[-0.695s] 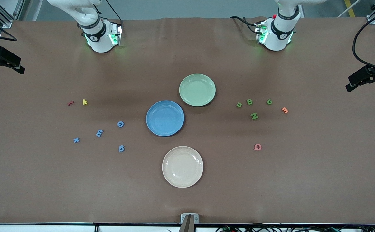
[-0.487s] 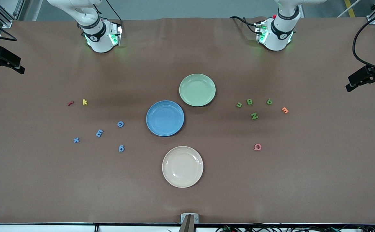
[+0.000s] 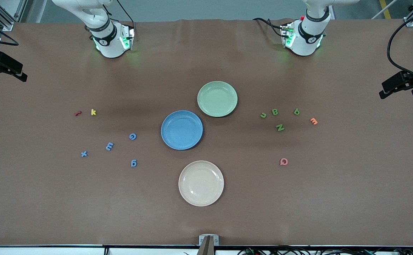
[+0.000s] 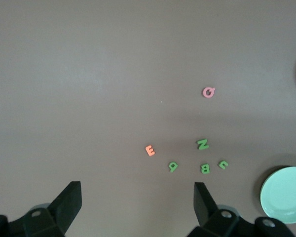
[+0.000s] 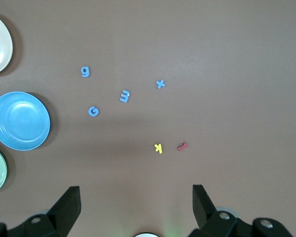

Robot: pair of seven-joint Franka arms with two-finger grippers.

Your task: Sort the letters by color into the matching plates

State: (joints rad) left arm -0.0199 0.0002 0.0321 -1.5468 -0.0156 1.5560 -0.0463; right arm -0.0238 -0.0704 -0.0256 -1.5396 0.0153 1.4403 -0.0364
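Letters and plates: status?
Left gripper open, high over the green letters; right gripper open, high over the blue letters. Blue plate, green plate hold nothing. Nothing sorted; stray-colour letters lie beside both groups.

Two white, glossy, rounded arm bases [image 3: 109,44] and [image 3: 305,40] each wear a black ring with a small white mark and glow green at the foot — black cables trail beside them. In the wrist views, each gripper's matte black, wedge-shaped fingers [image 4: 69,200] and [image 5: 69,200] rise from black mounts with round screw holes.
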